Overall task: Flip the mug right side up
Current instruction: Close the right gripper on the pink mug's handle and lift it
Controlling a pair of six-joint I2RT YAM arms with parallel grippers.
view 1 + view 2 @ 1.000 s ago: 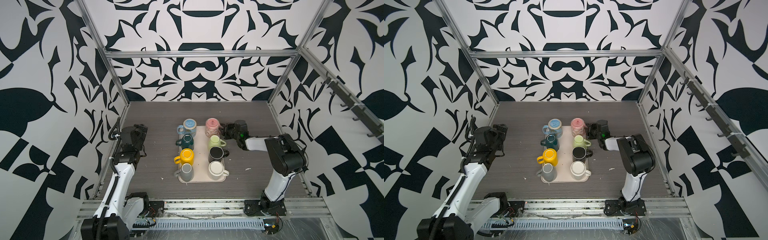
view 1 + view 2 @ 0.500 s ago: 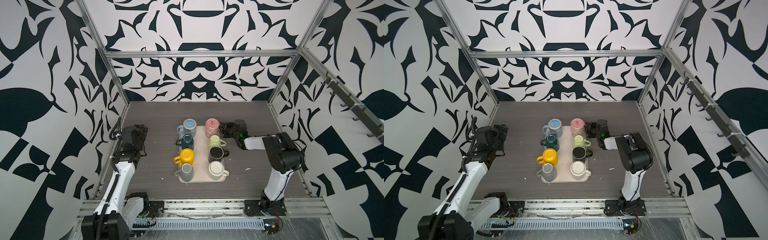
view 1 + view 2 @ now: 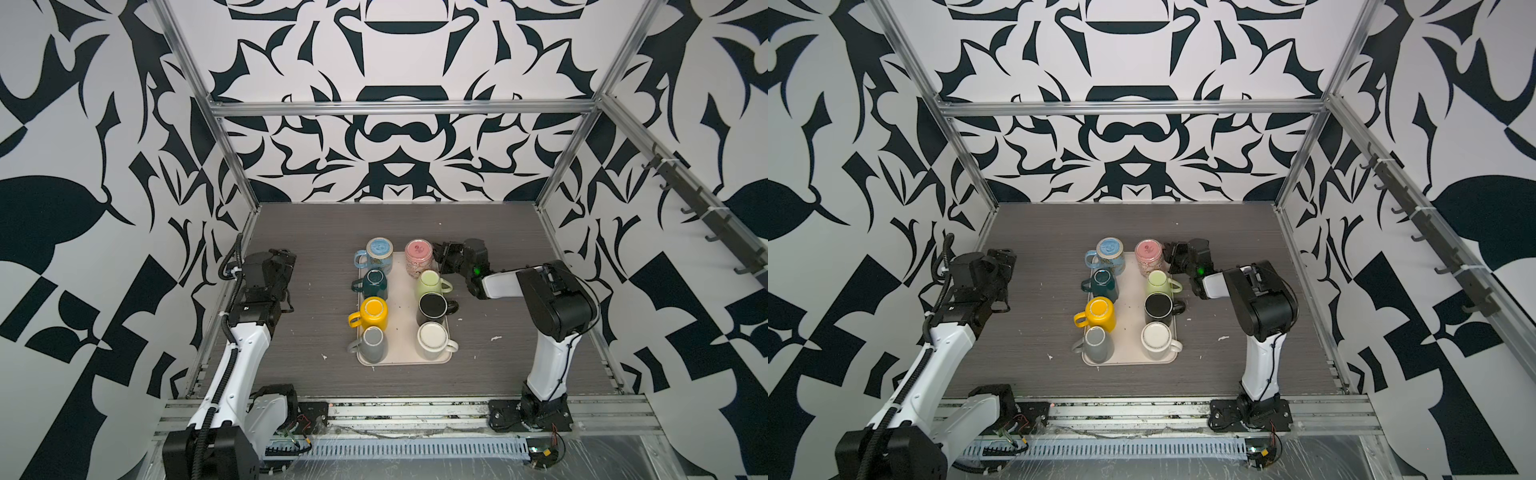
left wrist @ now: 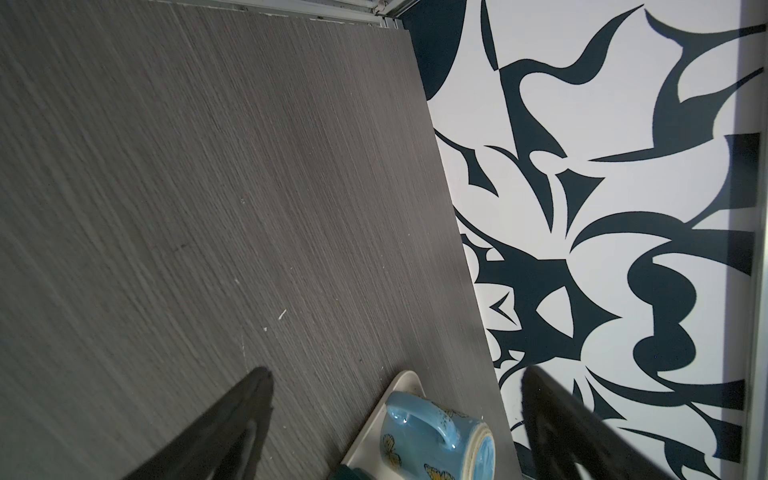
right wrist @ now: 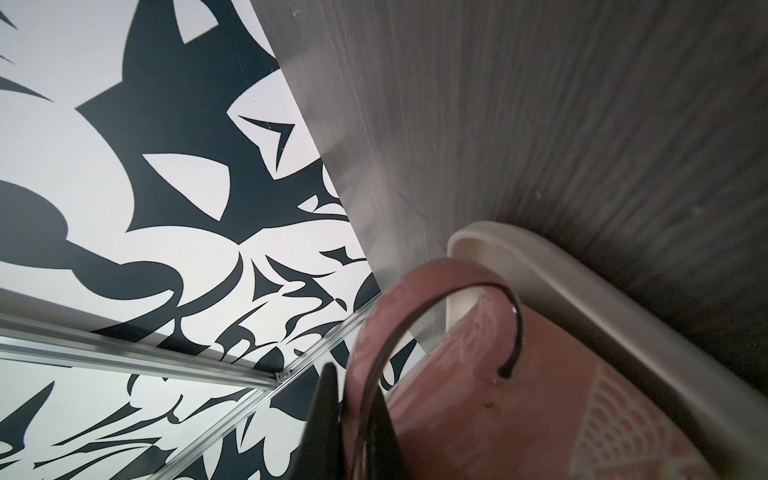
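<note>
**Top views.** Eight mugs stand mouth-down in two rows on a cream tray [image 3: 401, 291]. The pink mug [image 3: 417, 259] sits at the tray's far right corner, base up. The right gripper [image 3: 441, 258] is low and right against the side of it that faces away from the other row. The left gripper [image 3: 282, 259] hangs well apart from the tray, over bare table [image 3: 316, 232]. The other eye shows the same: pink mug [image 3: 1148, 259] with the right gripper [image 3: 1172, 255] touching it.

**Left wrist.** The left gripper [image 4: 395, 374] has its jaws spread wide with nothing between them. The blue mug [image 4: 432, 432] and a tray corner [image 4: 374, 428] lie beyond it.

**Right wrist.** The right gripper [image 5: 357, 390] is shut, its dark fingers [image 5: 324, 415] pinching the handle [image 5: 419, 282] of the pink mug [image 5: 498, 415]. The mug rests inside the tray rim [image 5: 582, 282].

**Step.** The grasp looks made, but the mug is not yet lifted. I judge the next move needs:
- a lift high enough to clear the rim and the green mug next to it
- a half turn at the wrist
- a set-down on the base

A thin handle pinch may let the mug swing.

**Writing.**
- Both top views show a reddish mark on the pink base, too small to read.
- The blue base has a faint print, also unreadable.
- The blue mug's side carries yellow butterflies.
- The pink mug's side carries a white fan pattern.
- No brand is legible.
</note>
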